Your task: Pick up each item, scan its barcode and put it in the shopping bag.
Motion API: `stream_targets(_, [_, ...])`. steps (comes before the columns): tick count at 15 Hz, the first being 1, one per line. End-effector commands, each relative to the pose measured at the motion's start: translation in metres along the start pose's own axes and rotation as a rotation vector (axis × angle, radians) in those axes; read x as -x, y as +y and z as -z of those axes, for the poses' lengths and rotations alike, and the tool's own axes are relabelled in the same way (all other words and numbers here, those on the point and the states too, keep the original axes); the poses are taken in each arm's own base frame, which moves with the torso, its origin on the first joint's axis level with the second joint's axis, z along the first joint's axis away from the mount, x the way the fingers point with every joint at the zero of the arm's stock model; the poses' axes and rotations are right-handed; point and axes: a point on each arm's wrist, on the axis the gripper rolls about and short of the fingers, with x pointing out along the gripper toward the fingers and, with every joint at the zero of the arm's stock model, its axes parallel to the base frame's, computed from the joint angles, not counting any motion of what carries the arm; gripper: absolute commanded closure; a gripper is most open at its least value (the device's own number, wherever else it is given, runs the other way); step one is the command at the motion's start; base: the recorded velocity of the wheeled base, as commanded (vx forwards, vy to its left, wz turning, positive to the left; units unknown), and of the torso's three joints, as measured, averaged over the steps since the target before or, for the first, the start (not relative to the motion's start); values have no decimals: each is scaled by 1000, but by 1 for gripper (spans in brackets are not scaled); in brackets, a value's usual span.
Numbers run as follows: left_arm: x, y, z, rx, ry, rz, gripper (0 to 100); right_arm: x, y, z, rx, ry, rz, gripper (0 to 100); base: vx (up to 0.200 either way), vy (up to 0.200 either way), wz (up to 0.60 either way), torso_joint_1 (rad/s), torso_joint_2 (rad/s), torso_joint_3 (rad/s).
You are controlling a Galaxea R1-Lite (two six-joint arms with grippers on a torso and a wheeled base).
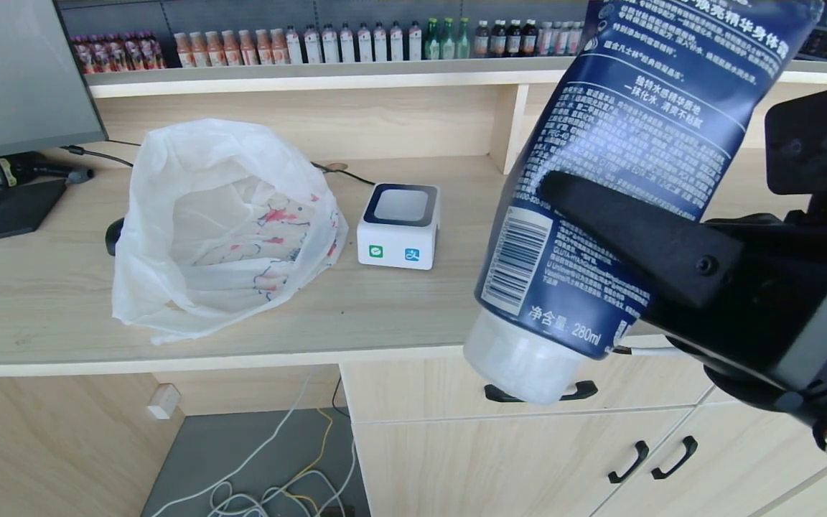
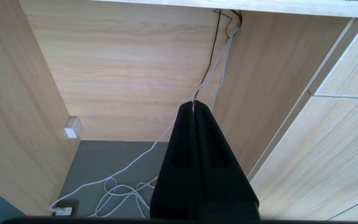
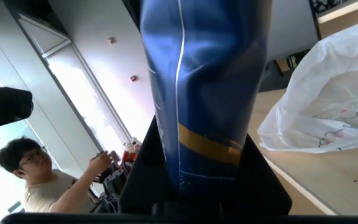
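My right gripper (image 1: 604, 222) is shut on a dark blue lotion tube (image 1: 622, 165), held high and close in the head view, cap end down, barcode facing outward toward the left. In the right wrist view the tube (image 3: 207, 87) stands between the black fingers (image 3: 148, 168). A white scanner box (image 1: 399, 225) sits on the wooden counter (image 1: 40, 301), left of the tube. The open white shopping bag (image 1: 220, 222) stands left of the scanner. My left gripper (image 2: 194, 112) hangs shut under the counter, nothing in it.
A monitor (image 1: 19, 72) and a handheld scanner (image 1: 33, 171) occupy the counter's far left. Shelves of bottles (image 1: 327, 43) line the back. Cabinet drawers with black handles (image 1: 629, 463) lie below the counter, and cables (image 1: 277, 481) trail on the floor.
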Motion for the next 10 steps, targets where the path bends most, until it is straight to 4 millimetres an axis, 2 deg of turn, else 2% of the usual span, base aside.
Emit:
stream_targets(1, [0, 0, 0, 0, 0, 0, 100, 0, 0, 0, 3, 0, 1, 100, 0, 0, 0, 0, 0, 0])
stream_targets(10, [0, 0, 0, 0, 0, 0, 100, 7, 8, -1, 57, 55, -72, 100, 0, 0, 0, 0, 0, 0])
